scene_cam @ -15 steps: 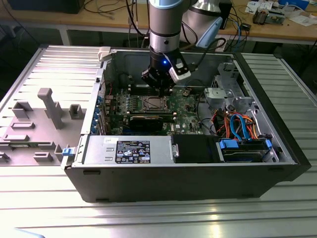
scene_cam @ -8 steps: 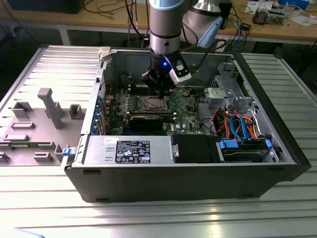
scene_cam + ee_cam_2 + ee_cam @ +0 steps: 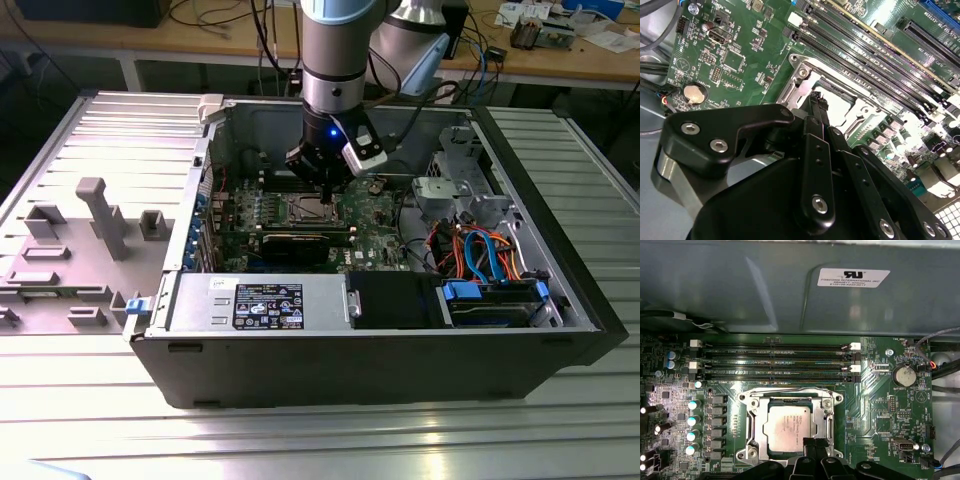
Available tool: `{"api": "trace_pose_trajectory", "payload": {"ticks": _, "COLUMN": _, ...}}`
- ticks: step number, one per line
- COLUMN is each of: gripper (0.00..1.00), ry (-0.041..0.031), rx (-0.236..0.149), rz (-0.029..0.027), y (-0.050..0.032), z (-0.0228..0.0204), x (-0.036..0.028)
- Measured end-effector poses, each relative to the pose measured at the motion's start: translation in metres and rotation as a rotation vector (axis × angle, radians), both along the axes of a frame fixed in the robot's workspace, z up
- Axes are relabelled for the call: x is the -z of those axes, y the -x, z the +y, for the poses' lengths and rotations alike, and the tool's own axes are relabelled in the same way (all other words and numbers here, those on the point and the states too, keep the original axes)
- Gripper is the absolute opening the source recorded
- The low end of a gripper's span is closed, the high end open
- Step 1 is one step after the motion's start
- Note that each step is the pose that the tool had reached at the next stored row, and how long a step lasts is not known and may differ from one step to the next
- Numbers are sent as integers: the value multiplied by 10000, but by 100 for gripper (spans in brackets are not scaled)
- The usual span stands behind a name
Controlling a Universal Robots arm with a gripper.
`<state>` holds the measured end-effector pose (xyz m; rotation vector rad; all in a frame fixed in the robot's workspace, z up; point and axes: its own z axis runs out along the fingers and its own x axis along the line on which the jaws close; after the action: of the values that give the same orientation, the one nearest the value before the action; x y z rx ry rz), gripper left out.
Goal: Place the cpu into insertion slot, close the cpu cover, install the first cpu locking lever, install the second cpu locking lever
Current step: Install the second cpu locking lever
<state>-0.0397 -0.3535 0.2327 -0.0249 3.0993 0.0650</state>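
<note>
Reading it as mid-job: cpu (image 3: 789,427) sits in insertion slot (image 3: 752,442), cpu cover (image 3: 790,399) down, levers unclear. My pincer (image 3: 814,447) hangs at socket edge, fingers pinched together, nothing visibly gripped.

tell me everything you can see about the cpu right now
The cpu is a small flat square chip with a dull silver-grey metal face bearing fine print. It lies flat in the insertion slot on the green circuit board, below the long black memory slots. The silvery cpu cover is down around it, its window leaving the chip's face exposed. The black tool hangs just over the chip's near edge; contact cannot be told. In the second wrist view the chip shows pale beyond the tool.
</note>
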Motion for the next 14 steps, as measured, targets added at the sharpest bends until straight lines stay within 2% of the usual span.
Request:
{"api": "trace_pose_trajectory", "payload": {"ticks": 8, "gripper": 11, "ry": 0, "rx": -3, "rz": 1, "y": 0, "z": -9, "x": 0}}
{"api": "trace_pose_trajectory", "payload": {"ticks": 11, "gripper": 11, "ry": 0, "rx": -1, "rz": 0, "y": 0, "z": -39, "x": 0}}
{"api": "trace_pose_trajectory", "payload": {"ticks": 14, "gripper": 11, "ry": 0, "rx": 0, "rz": 0, "y": 0, "z": -92, "x": 0}}
